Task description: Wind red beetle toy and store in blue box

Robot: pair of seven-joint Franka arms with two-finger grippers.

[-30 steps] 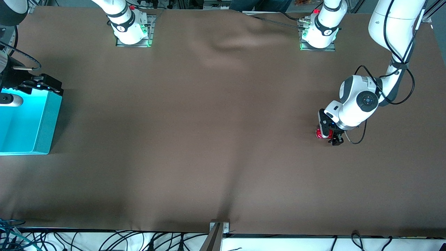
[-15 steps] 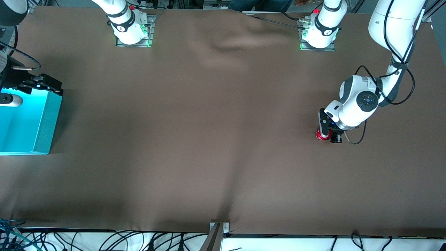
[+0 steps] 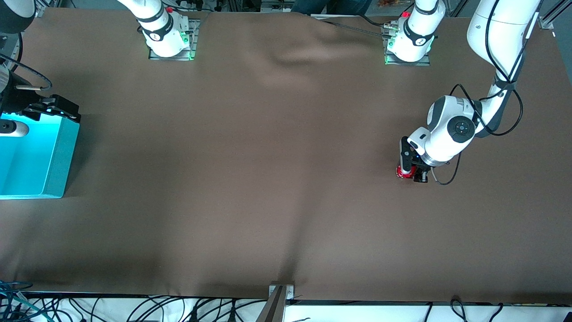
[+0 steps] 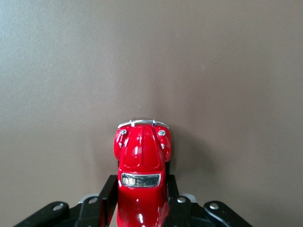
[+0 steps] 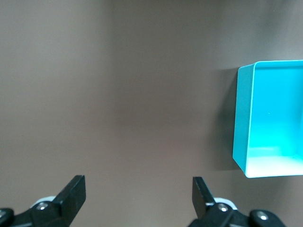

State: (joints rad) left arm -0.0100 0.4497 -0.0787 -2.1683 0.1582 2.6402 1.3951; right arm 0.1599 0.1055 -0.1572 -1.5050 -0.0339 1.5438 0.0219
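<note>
**Left gripper clamps the red beetle toy near its end of the table**

The red beetle toy [image 3: 401, 172] sits low on the brown table cloth [image 3: 268, 156], toward the left arm's end of the table. In the left wrist view its glossy hood, silver bumper and small headlights point away from the camera, and its sides are pinched between the black fingers [image 4: 107, 194] of the left gripper [image 3: 410, 173]. The jaws are closed on the car's body.

The blue box [image 3: 31, 154] stands well apart from the toy, at the right arm's end of the table, its open top showing bright turquoise inner walls and a duller teal outside.

The right gripper [image 5: 137, 191] waits in the air beside the box, over the bare cloth, with its jaws spread wide and nothing between them.
</note>
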